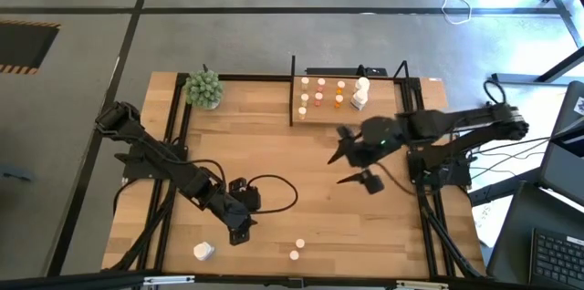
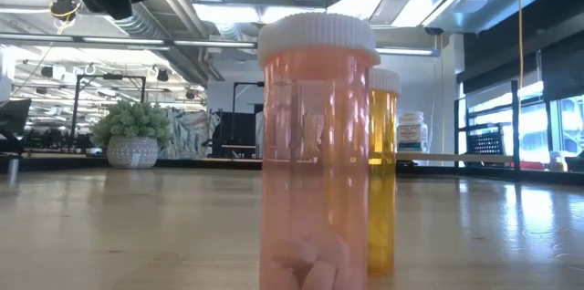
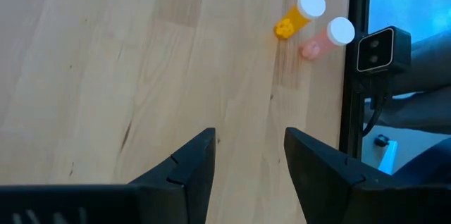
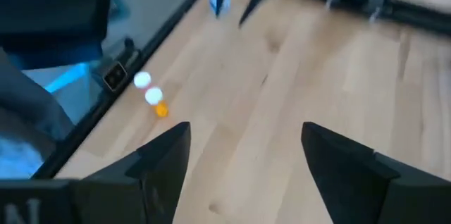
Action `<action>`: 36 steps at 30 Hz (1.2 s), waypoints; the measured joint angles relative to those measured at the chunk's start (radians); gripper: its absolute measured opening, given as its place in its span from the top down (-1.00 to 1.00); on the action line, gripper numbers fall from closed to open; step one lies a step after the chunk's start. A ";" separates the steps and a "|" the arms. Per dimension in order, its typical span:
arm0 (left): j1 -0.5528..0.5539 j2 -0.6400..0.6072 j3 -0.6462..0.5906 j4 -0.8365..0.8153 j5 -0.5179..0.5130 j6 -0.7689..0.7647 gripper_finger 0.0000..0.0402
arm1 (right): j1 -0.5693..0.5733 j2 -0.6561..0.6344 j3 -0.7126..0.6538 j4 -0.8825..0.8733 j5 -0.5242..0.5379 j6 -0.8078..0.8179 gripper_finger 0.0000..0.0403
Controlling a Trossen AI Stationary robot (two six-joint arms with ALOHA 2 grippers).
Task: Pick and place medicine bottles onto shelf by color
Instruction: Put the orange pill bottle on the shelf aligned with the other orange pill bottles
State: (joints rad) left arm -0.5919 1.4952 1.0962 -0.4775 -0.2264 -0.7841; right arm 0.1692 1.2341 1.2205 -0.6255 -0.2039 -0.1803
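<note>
left gripper (image 3: 250, 157) open, empty, above bare wooden counter (image 1: 274, 158). right gripper (image 4: 243, 160) wide, empty, mid-counter. pink and orange white-capped medicine bottles (image 3: 313, 23) upright at front edge; others on small light-wood shelf (image 1: 351, 109).

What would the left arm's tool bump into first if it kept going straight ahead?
Probably the orange bottle, with the pink bottle beside it; only bare table lies before them. The left tool is open and empty.

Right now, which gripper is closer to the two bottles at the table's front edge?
Left. The left gripper hangs open beside the orange bottle and the pink bottle. The right gripper, also open, is farther back toward the shelf.
</note>
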 joint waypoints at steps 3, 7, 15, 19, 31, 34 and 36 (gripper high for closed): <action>0.000 0.000 0.000 0.000 0.000 0.000 0.18 | 0.018 0.057 0.000 0.001 0.010 0.014 -0.36; 0.000 0.000 0.000 0.000 0.000 0.001 0.18 | 0.027 0.146 0.000 0.009 -0.084 -0.038 -0.36; 0.000 0.000 0.000 -0.003 0.000 0.003 0.18 | 0.072 0.338 0.000 0.115 -0.139 -0.118 -0.36; 0.002 0.000 0.000 -0.010 -0.001 0.008 0.18 | 0.094 0.412 0.000 0.156 -0.144 -0.142 -0.36; 0.029 -0.001 -0.001 -0.036 -0.057 0.008 0.18 | 0.116 0.548 0.000 0.298 -0.314 -0.217 -0.36; 0.029 -0.001 -0.001 -0.035 -0.063 0.008 0.18 | 0.108 0.548 0.000 0.302 -0.341 -0.212 -0.36; 0.026 -0.001 -0.001 -0.035 -0.063 0.008 0.18 | 0.105 0.546 0.000 0.300 -0.340 -0.184 -0.36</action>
State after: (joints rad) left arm -0.5662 1.4940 1.0950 -0.5126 -0.2893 -0.7765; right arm 0.2743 1.7805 1.2209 -0.3254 -0.5442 -0.3648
